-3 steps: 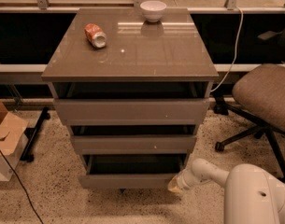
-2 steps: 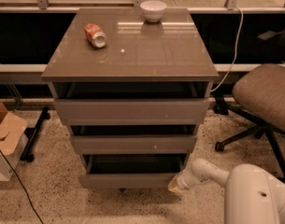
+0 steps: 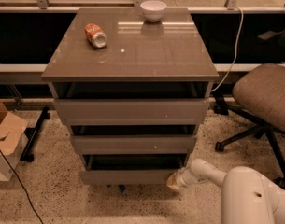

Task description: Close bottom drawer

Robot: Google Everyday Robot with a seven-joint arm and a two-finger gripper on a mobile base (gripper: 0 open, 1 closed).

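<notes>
The grey-brown cabinet (image 3: 132,55) has three handleless drawers, all pulled partly out. The bottom drawer (image 3: 128,176) has the slimmest front, low near the floor, with a dark gap above it. My white arm reaches in from the lower right, and my gripper (image 3: 174,182) sits at the right end of the bottom drawer's front, right against it. Its tip looks tan and is not hidden by the arm.
A crushed orange can (image 3: 95,34) and a white bowl (image 3: 153,10) sit on the cabinet top. An office chair (image 3: 263,101) stands at the right. A cardboard box (image 3: 4,134) and a cable lie at the left on the speckled floor.
</notes>
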